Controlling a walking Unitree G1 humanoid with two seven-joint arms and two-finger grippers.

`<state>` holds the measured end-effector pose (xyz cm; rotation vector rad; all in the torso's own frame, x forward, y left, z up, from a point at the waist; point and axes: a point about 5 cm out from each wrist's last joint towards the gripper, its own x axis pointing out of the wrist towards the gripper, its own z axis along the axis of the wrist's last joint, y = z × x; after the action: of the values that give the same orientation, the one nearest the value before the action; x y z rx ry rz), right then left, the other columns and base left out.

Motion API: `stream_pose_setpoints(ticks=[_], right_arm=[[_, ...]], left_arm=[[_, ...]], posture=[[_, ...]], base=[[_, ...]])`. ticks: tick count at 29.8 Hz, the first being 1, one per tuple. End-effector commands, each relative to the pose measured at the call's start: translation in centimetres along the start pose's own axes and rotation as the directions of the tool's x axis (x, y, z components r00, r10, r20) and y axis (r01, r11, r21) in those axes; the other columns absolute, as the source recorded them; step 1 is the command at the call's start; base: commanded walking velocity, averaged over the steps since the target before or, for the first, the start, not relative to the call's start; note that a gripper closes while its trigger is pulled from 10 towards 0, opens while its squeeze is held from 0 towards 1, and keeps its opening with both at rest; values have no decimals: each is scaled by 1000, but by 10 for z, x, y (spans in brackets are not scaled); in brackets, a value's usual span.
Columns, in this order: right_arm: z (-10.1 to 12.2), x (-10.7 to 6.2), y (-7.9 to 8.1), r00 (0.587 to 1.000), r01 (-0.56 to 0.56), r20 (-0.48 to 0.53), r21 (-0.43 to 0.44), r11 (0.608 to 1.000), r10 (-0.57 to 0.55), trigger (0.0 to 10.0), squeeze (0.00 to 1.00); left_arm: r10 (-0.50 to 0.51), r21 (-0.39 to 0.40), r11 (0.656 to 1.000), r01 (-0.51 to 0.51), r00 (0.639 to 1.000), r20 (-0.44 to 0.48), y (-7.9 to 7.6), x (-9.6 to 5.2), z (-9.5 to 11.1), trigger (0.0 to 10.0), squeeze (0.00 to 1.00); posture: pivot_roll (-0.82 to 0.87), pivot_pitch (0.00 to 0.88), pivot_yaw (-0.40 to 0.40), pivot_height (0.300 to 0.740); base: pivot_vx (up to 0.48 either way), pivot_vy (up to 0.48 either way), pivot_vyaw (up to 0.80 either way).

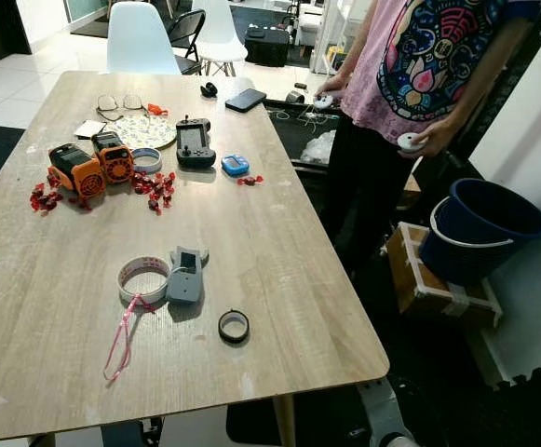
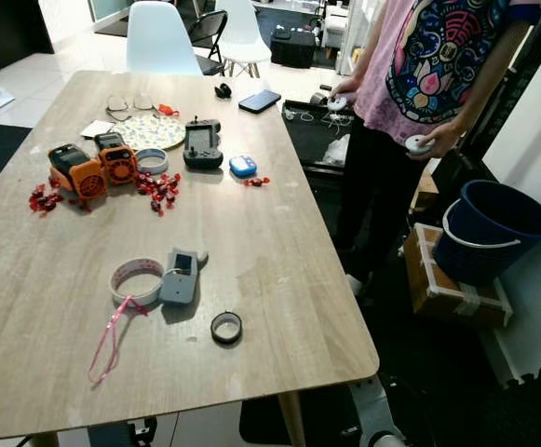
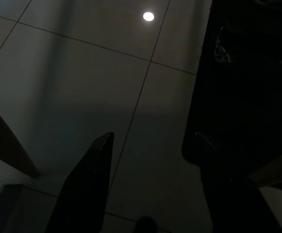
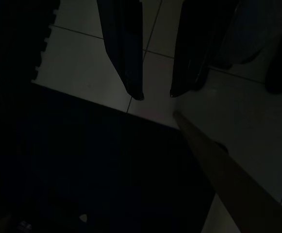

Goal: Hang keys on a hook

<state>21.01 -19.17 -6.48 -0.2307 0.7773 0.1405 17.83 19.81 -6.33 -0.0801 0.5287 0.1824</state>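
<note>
Person (image 1: 410, 65) cut off above chest

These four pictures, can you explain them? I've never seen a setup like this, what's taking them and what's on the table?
A walking humanoid robot takes them. The two bright pictures come from its head camera, looking down at a wooden table. On it lie a tape roll, a grey device, a black ring, a pink ribbon, two orange gadgets, a handheld controller and a phone. A person stands beside it holding small white controllers. The two dark pictures come from wrist cameras: the left gripper and right gripper hang over floor tiles, both open and holding nothing.
</note>
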Motion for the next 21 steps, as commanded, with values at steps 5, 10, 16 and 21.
stream_pose_setpoints(ticks=[5,10,16,21], right_arm=[[-5,-1,2,1000,-1,-11,-1,1000,1,10000,0],[-4,-1,5,1000,4,-4,12,1000,-4,10000,0],[-6,-2,5,1000,10,-9,19,1000,-9,10000,0],[-8,-2,6,1000,24,-11,43,999,-23,10000,0]], left_arm=[[-16,30,999,16,1000,-2,4,-1,0,10000,0],[-35,52,998,35,999,-4,6,0,2,10000,0],[-43,64,997,43,999,0,7,2,5,10000,0],[-61,75,995,61,998,1,8,2,6,10000,0]], posture=[[81,39,-68,740],[78,37,-41,740],[91,41,-28,740],[91,52,4,740]], base=[[0,0,0],[0,0,0],[0,0,0],[0,0,0]])
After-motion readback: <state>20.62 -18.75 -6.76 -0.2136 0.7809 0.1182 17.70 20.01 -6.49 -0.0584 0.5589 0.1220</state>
